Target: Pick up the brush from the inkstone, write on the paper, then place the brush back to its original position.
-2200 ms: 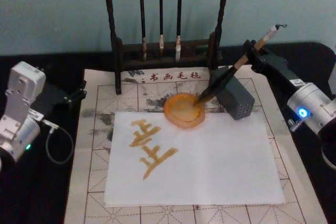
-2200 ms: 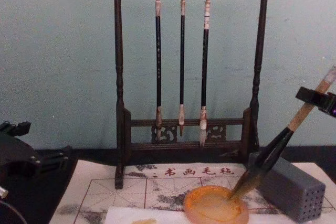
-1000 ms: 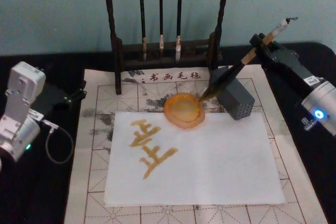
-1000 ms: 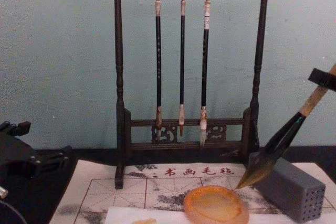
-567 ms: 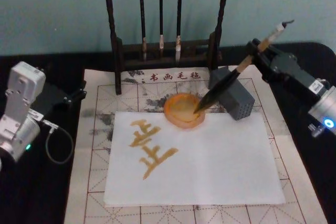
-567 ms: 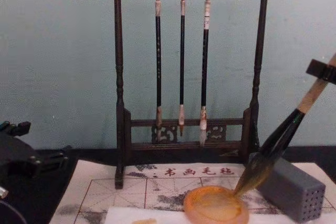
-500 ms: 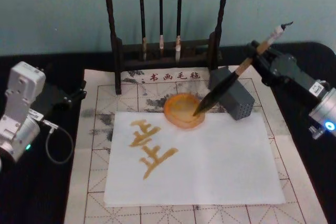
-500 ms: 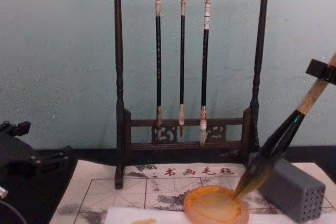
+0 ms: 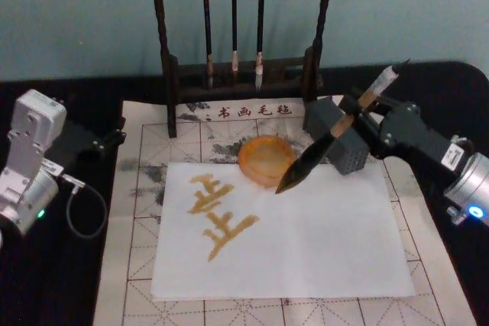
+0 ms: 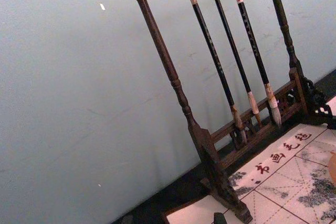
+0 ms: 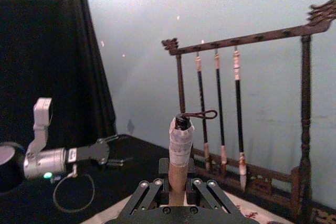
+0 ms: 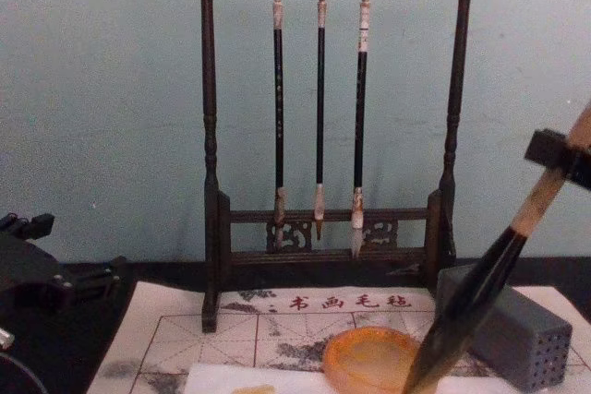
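Observation:
My right gripper (image 9: 356, 114) is shut on the tan handle of the brush (image 9: 312, 152), which slants down to the left. Its dark tuft tip hangs just past the front rim of the orange inkstone (image 9: 262, 158), over the back edge of the white paper (image 9: 321, 242); I cannot tell whether it touches. In the chest view the brush (image 12: 471, 306) crosses in front of the inkstone (image 12: 365, 362). The right wrist view shows the whitish end cap of the brush (image 11: 181, 142) standing up between the fingers (image 11: 151, 190). The left arm (image 9: 30, 159) is parked at the left.
Yellow-brown strokes (image 9: 219, 215) mark the left part of the paper. A grey block with holes (image 9: 349, 154) sits right of the inkstone, behind the brush. A dark wooden rack (image 9: 237, 74) with three thin brushes stands at the back. A beige grid mat (image 9: 137, 211) lies under everything.
The right arm came forward and left. The brush tip left the inkstone bowl and now hangs past its front rim at the paper's back edge. The left arm stayed still.

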Controlling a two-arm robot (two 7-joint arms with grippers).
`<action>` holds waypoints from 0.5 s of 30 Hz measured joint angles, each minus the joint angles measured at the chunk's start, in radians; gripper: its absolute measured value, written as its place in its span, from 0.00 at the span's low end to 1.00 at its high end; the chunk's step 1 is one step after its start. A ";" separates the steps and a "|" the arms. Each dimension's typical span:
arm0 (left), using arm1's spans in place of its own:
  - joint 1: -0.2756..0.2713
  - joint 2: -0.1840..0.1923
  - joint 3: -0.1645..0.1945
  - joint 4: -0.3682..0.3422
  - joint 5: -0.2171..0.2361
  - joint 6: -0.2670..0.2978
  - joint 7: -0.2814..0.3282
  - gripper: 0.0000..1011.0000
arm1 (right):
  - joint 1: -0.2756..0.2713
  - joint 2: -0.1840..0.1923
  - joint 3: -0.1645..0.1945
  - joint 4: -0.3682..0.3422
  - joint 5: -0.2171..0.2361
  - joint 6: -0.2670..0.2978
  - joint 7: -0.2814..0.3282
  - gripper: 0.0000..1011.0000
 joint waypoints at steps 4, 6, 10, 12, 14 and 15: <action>0.000 0.000 0.000 0.000 0.000 0.000 0.000 0.99 | -0.006 0.003 -0.011 -0.003 -0.023 -0.007 0.003 0.18; 0.000 0.000 0.000 0.000 0.000 0.000 0.000 0.99 | -0.008 0.003 -0.017 -0.003 -0.035 -0.010 0.004 0.18; 0.000 0.000 0.000 0.000 0.000 0.000 0.000 0.99 | -0.008 -0.002 -0.028 0.004 -0.057 -0.018 0.005 0.18; 0.000 0.000 0.000 0.000 0.000 0.000 0.000 0.99 | -0.005 -0.005 -0.032 0.009 -0.067 -0.023 0.005 0.18; 0.000 0.000 0.000 0.000 0.000 0.000 0.000 0.99 | -0.002 -0.011 -0.037 0.017 -0.079 -0.030 0.004 0.18; 0.000 0.000 0.000 0.000 0.000 0.000 0.000 0.99 | 0.000 -0.013 -0.038 0.021 -0.084 -0.034 0.004 0.18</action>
